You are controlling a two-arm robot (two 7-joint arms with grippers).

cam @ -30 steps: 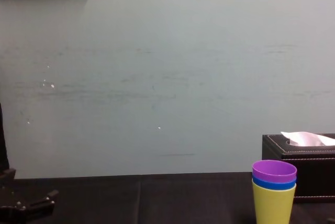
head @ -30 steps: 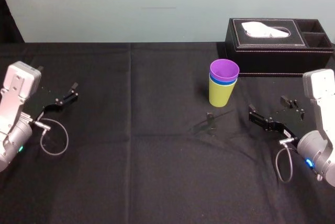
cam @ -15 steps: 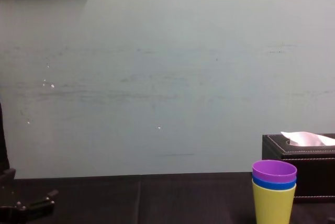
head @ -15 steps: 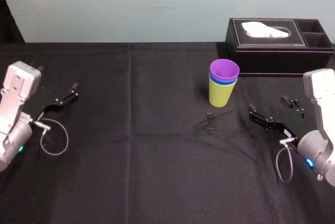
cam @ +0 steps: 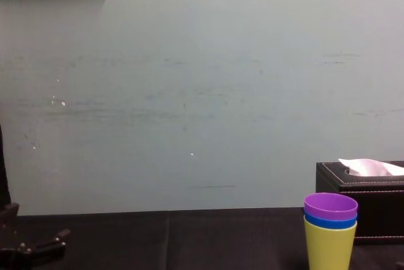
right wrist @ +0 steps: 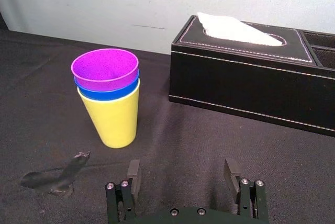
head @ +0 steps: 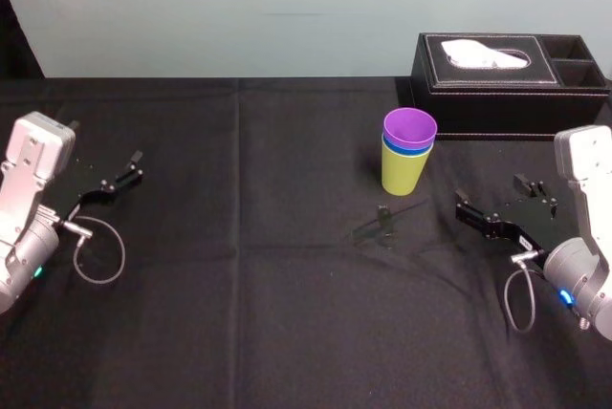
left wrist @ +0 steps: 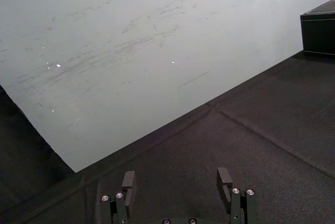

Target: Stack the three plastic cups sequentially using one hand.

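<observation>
Blue plastic tumbler (right wrist: 107, 92) mostly hidden, nested in the yellow-green plastic tumbler (right wrist: 116, 119); just a rim band shows. Purple plastic tumbler (right wrist: 104, 67) body sunk in the blue one, rim and inside visible. Chest view cuts off the yellow-green base at the bottom edge and the black tissue box (cam: 379, 213) at the right edge. Small dark scrap (head: 382, 218) on the black counter (head: 239, 285) near the stack: too small to identify. Left pincer (left wrist: 176, 179) and right pincer (right wrist: 181, 169) bases cut off in their wrist views.

The purple cup (head: 409, 128) sits nested in the blue cup (head: 403, 151), both inside the upright yellow-green cup (head: 403, 173).
</observation>
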